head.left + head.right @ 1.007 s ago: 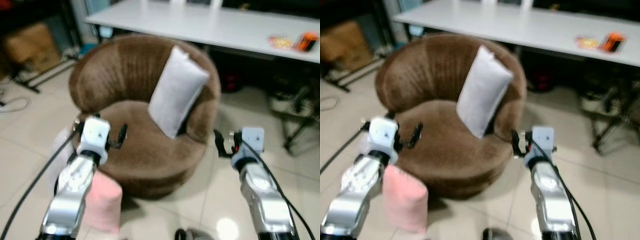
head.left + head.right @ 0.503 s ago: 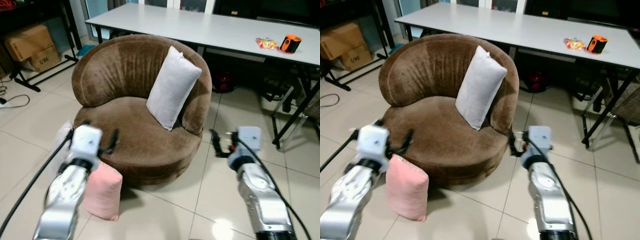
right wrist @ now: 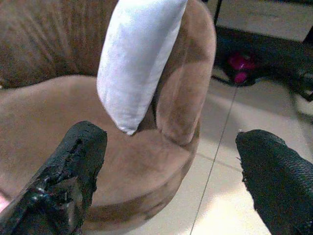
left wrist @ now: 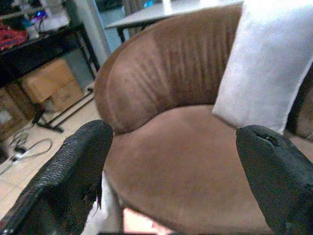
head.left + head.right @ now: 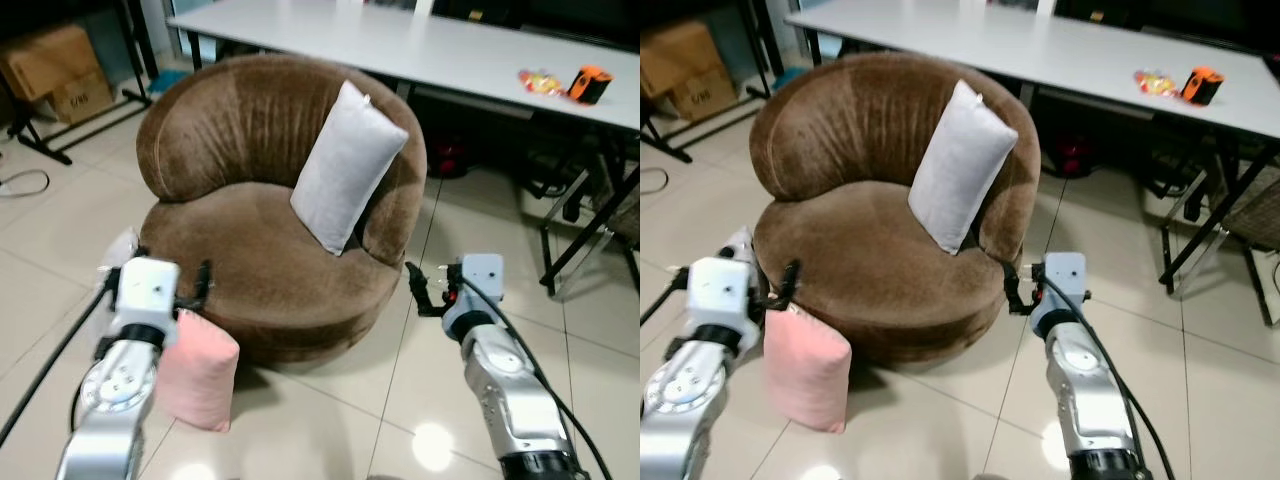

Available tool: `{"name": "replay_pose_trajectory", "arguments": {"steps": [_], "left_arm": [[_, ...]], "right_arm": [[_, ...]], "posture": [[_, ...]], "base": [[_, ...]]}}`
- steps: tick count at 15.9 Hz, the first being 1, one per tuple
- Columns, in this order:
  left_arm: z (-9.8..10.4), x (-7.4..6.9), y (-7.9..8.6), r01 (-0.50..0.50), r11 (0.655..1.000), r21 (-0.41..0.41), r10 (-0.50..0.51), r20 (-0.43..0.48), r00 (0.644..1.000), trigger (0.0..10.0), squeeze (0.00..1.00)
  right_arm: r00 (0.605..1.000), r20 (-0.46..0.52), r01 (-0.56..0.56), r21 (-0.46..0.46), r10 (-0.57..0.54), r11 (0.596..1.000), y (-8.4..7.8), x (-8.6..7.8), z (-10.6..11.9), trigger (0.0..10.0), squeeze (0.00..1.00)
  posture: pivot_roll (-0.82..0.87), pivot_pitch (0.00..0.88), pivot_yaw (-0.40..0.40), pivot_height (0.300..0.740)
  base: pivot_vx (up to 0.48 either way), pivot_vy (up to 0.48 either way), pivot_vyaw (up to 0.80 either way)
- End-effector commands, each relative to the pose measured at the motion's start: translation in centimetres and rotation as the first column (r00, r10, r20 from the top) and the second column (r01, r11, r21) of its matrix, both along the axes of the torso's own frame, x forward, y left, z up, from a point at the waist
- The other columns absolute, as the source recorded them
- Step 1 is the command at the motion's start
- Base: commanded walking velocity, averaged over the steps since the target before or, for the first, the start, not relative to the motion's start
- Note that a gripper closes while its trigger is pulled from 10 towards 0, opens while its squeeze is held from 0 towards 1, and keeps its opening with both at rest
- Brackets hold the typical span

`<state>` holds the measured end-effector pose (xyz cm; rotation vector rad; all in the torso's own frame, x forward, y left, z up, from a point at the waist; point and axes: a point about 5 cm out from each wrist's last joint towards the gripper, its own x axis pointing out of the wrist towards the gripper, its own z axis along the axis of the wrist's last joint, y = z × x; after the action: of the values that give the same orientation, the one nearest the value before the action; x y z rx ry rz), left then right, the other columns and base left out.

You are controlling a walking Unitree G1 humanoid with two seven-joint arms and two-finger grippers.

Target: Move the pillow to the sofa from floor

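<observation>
A round brown sofa (image 5: 255, 235) stands on the tiled floor (image 5: 60, 225), with a grey pillow (image 5: 347, 165) leaning upright against the right side of its backrest. The pink pillow (image 5: 198, 370) stands on end on the floor, pressed against the front left of the sofa's base.

The left gripper (image 5: 190, 285) is held above the pink pillow, just at the front left edge of the seat; its jaws are released, and the left wrist view shows the two black fingers (image 4: 73, 171) spread wide with the seat and the grey pillow between them, grasping nothing. The right gripper (image 5: 420, 290) hangs over the floor just beside the front right of the sofa; its jaws are also spread and hold nothing, and its fingers (image 3: 73, 166) frame the sofa's right arm and the grey pillow.

Behind the sofa runs a long white worktop (image 5: 430, 45) with an orange object (image 5: 588, 82) and a small colourful packet (image 5: 540, 80) near its right end. A cardboard box (image 5: 60, 70) sits on the floor at far left
</observation>
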<state>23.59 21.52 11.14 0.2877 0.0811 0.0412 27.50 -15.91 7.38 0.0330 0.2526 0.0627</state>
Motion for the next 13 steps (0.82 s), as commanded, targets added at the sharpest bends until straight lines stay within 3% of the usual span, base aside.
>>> {"name": "replay_pose_trajectory", "arguments": {"steps": [1, 5, 13], "left_arm": [[0.4, 0.0, -0.2, 0.021, 1.000, -0.004, -0.021, 0.020, 1.000, 10.0, 0.00], [0.0, 0.0, -1.2, 0.047, 0.999, -0.019, -0.047, 0.020, 0.999, 10.0, 0.00], [-0.4, -0.5, -1.5, 0.042, 0.999, -0.030, -0.042, 0.005, 0.999, 10.0, 0.00]], "right_arm": [[1.000, 0.021, -0.010, 0.008, 0.009, 1.000, 0.2, 0.3, 0.5, 10.0, 0.00], [1.000, 0.007, -0.010, -0.010, 0.010, 1.000, -0.1, 0.5, -0.1, 10.0, 0.00], [1.000, 0.008, -0.020, -0.007, 0.020, 1.000, 0.1, 0.4, -0.2, 10.0, 0.00]], "posture": [[-0.09, 0.000, -0.058, 0.740], [-0.08, 0.000, -0.071, 0.740], [-0.07, 0.000, -0.075, 0.740]], "base": [[0.000, 0.000, 0.00], [0.000, 0.000, 0.00], [0.000, 0.000, 0.00]]}}
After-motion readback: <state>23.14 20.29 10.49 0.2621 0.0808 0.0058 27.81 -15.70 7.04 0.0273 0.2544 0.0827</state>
